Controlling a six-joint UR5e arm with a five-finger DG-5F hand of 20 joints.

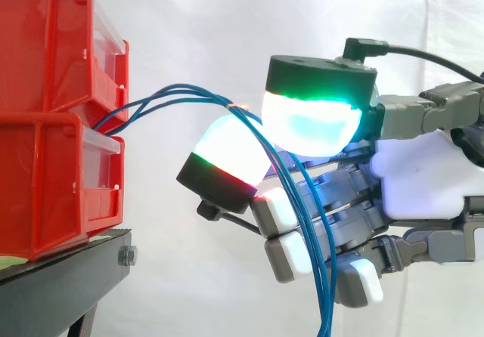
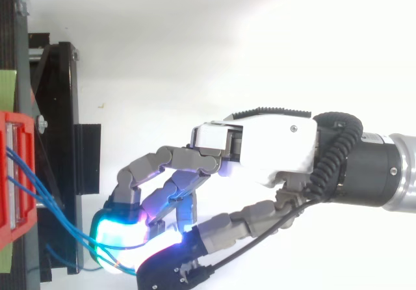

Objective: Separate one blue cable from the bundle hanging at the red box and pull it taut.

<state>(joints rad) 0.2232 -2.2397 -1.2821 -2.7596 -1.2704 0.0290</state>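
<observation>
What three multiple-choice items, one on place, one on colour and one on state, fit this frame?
1. Where do the blue cables start?
A. at the front of the red bins
B. on the floor
C. at a wall socket

2. What colour are the bins?
A. green
B. red
C. yellow

3. What is the hand doing?
A. spread open, clear of the cables
B. curled, holding nothing
C. pinching the cables between glowing fingertips

Answers:
1 A, the side view shows the cables running out of the stacked bins' front.
2 B, both bins are red.
3 C, the cables pass between two pressed fingertips, then hang down.
</observation>
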